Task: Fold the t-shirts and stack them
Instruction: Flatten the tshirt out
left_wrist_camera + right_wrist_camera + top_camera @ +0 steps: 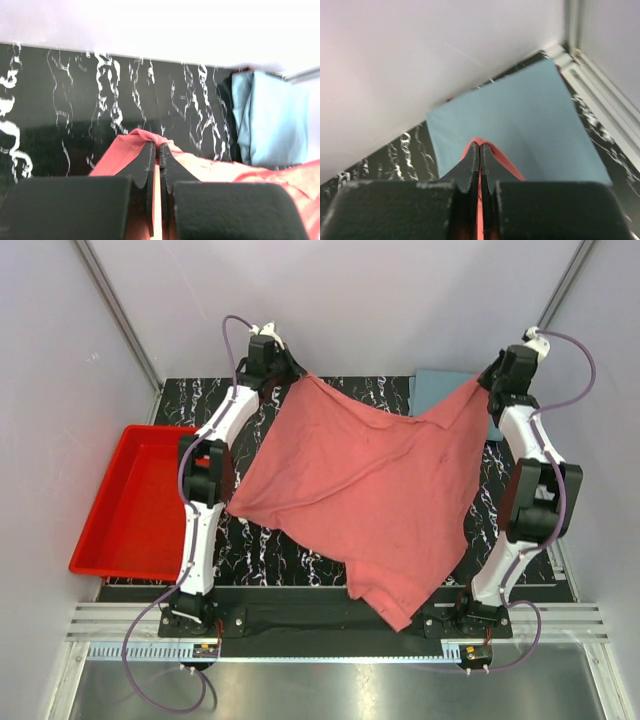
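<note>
Marbled worktop (300,550): red t-shirt (370,480) spread, pinched by left gripper (158,146) and right gripper (480,145). Folded blue t-shirt (438,390) at 1 o'clock, partly screened; red tray (130,500) at 9 o'clock.

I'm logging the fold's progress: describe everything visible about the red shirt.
The faded red cotton-looking t-shirt is spread open, held up by two far corners. The left tool is shut on one corner, the right tool on the other. It sags between them, wrinkled, draping over the black marbled table, its near tip lying between the arm bases. Behind its right corner lies a folded light blue cloth.
</note>
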